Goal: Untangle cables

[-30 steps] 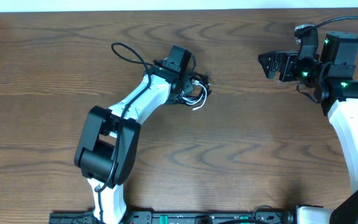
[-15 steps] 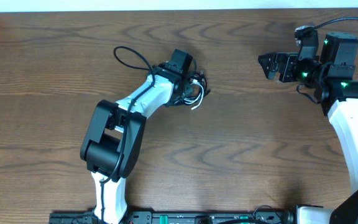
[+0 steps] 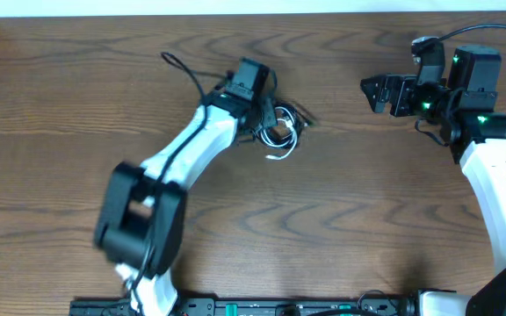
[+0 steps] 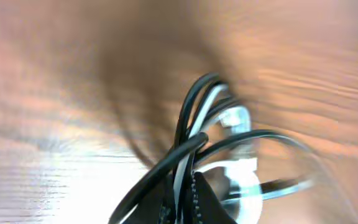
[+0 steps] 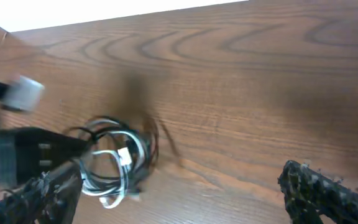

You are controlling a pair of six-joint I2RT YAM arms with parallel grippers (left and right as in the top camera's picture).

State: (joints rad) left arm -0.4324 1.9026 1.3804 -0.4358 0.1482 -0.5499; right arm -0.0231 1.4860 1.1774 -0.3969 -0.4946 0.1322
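Cables (image 3: 279, 132), one black and one white coil tangled together, are being lifted off the counter at upper-middle, pinched in the left hand (image 4: 185, 202). If pulled single-handed, the tangle could be tightened or merely dragged. The right hand (image 5: 179, 186) is held wide and empty, well apart. Open counter surrounds everything; no edge is near.

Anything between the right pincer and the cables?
No. The overhead view shows only bare tabletop between the right pincer and the cables. The right wrist view shows the same plain wood.
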